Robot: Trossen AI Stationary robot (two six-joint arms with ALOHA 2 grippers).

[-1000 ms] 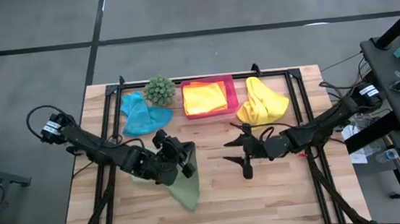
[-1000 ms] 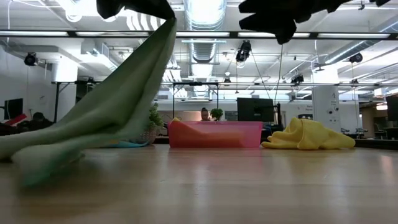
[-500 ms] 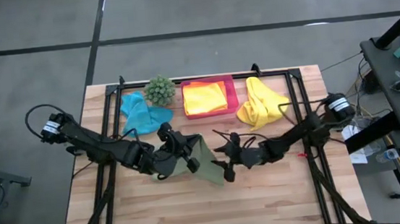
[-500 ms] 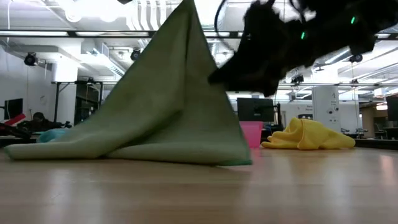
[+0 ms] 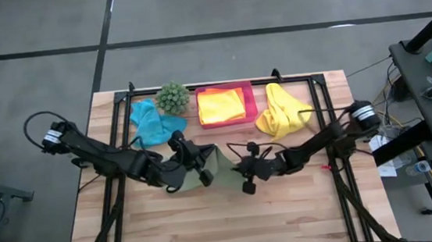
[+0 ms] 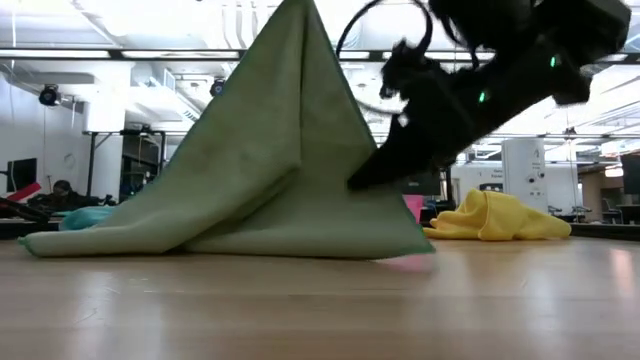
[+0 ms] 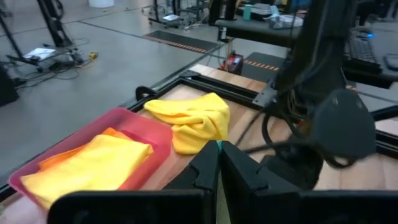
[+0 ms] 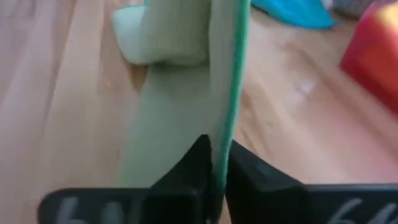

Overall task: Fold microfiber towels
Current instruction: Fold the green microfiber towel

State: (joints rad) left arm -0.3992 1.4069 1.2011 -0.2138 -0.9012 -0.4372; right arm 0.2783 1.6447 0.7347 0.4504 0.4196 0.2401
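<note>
The green towel (image 5: 205, 171) sits just in front of the pink tray (image 5: 250, 102), toward the table's middle, pulled up into a peaked tent; in the low view its apex rises to the frame's top and its lower edge (image 6: 230, 240) trails on the wood; the left gripper (image 5: 194, 160) has its jaws pressed together on the towel's upper part, on the side farther from the tray's right end; the right gripper (image 5: 238, 170) meets the cloth from the opposite side, jaws pinching the towel's green-stitched edge (image 8: 235, 93), seen thin between its dark fingers (image 8: 193, 165); both grippers are near each other, in front of the tray.

Inside the tray lies a folded yellow towel (image 5: 221, 106) on an orange towel (image 7: 59, 157), whose edge peeks out beneath; just right of the tray a second yellow towel (image 5: 282, 109) lies crumpled on the table (image 5: 287, 217); left of the tray stands the spiky plant (image 5: 172, 98), and beyond it, still farther from the tray, the blue towel (image 5: 152, 123) lies bunched; from the left wrist the crumpled yellow towel shows beside the tray's corner, with the right arm (image 7: 329, 118) dark in front of it.
</note>
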